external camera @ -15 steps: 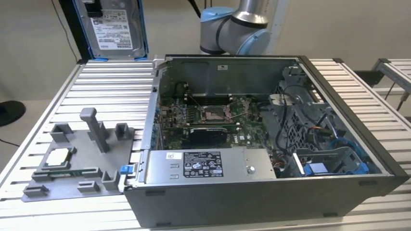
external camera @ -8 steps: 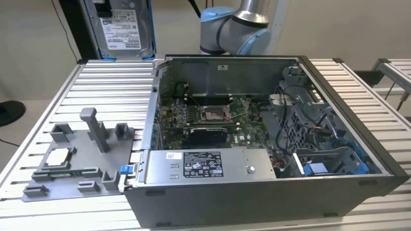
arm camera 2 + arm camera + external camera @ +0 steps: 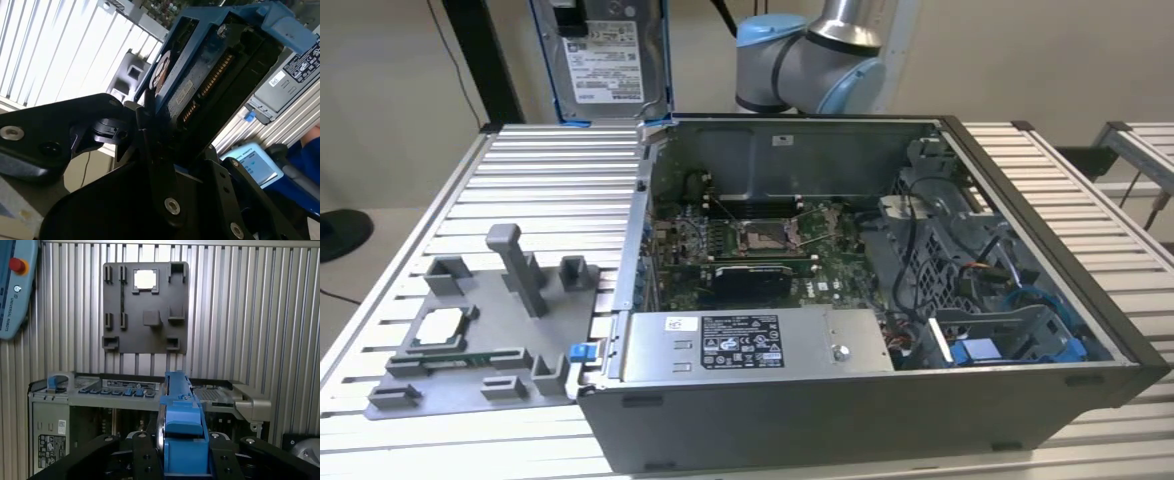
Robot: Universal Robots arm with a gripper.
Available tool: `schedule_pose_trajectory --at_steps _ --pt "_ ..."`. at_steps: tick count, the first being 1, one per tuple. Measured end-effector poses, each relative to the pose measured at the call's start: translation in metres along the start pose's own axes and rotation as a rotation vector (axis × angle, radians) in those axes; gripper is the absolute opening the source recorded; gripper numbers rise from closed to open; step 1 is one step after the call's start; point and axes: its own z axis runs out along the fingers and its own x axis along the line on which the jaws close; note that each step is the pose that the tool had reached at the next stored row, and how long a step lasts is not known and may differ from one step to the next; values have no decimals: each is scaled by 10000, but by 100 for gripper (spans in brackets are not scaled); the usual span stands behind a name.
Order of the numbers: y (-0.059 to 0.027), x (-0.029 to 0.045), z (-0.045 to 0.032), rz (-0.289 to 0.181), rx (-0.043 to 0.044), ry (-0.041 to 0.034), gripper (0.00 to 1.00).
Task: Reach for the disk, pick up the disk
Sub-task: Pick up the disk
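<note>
The disk (image 3: pixel 606 62) hangs upright in the air above the back left corner of the open computer case (image 3: pixel 1014 190) in the exterior view, its white label facing the camera and a blue frame along its edges. In both wrist views my gripper (image 3: pixel 182 442) is shut on it. Black fingers (image 3: pixel 145 450) press on either side of the blue-framed disk (image 3: pixel 181 410). The second wrist view shows the disk (image 3: pixel 200 75) from its connector edge, clamped in the gripper (image 3: pixel 167 132).
A grey fixture plate (image 3: pixel 467 350) with upright pegs and a small square silver chip (image 3: pixel 440 322) lies on the slatted table at the exterior view's left. A grey box with a white sticker (image 3: pixel 747 345) sits inside the case front. A teach pendant (image 3: pixel 15 285) lies nearby.
</note>
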Motion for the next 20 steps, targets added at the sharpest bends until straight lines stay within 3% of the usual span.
schedule_pose_trajectory --at_steps 20 --pt "-807 81 11 -11 0 0 0"
